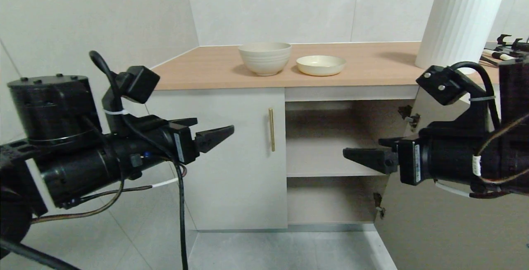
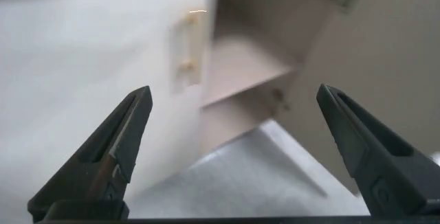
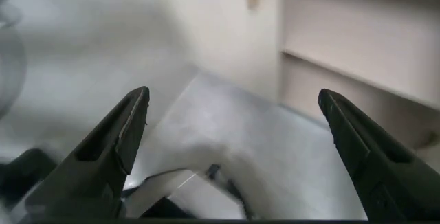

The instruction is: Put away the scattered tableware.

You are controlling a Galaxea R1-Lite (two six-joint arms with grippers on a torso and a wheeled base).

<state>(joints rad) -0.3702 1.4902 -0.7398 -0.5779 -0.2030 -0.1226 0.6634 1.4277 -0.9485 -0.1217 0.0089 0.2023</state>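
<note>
Tableware here means a bowl and a shallow dish, side by side, close but apart, on the wooden counter in the upper middle of the head view. Both are upright and neither has been lifted, so the task seems to be at its start. At the left of the frame the left gripper hangs level in front of the closed door, below counter height, its jaws apart and holding nothing. From that pose it looks ready to rise for the bowl, the piece nearer its side. Right of that door's brass handle the cupboard stands open, with a shelf across its middle. This is likely the place meant for the crockery, since it lies under the counter where the pieces sit. Further right the right gripper points inward at about shelf height, jaws likewise spread and empty, in front of the swung-out door at the lower right. That door is probably left wide so an arm can carry a piece in without catching on it. In the upper right a tall ribbed white cylinder stands on the counter. Beside it, at the frame's edge, lie some dark-handled utensils, too small to tell apart.
</note>
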